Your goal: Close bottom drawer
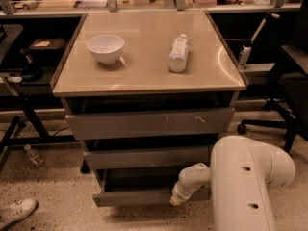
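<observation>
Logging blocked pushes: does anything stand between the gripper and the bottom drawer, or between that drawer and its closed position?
Nothing visible does. The gripper is right at the front of the bottom drawer, near its right end, with no object between. Nothing shows sticking out of the drawer, though its interior lies in shadow.

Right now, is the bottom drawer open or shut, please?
Open: the bottom drawer juts out, interior visible; the gripper sits at its front.

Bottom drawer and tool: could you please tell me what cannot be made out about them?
In the camera view:
Tool, at the bottom drawer's front near its right end: contact with the front, too small to tell.
Drawer's right corner: hidden by the white arm.
Drawer's interior: shadowed under the middle drawer.
</observation>
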Motion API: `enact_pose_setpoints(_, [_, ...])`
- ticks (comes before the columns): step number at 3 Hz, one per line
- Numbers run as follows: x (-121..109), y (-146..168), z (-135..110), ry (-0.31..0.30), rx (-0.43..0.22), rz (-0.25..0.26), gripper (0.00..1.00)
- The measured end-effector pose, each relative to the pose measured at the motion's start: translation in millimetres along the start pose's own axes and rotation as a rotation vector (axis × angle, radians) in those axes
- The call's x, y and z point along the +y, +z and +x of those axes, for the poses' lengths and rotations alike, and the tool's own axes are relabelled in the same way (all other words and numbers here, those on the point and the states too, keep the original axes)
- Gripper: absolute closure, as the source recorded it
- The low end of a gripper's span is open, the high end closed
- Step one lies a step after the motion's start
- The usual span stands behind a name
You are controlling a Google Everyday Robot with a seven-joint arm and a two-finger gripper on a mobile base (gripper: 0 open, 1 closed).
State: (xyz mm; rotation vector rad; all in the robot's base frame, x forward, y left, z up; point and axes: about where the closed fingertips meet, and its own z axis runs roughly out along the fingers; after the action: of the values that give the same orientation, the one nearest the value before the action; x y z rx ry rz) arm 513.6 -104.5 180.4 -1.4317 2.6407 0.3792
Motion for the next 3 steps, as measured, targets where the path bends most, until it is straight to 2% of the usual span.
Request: enact_pose_setpoints(3, [0.1,0.1,0.0,0.000,0.000,0.000,0.11])
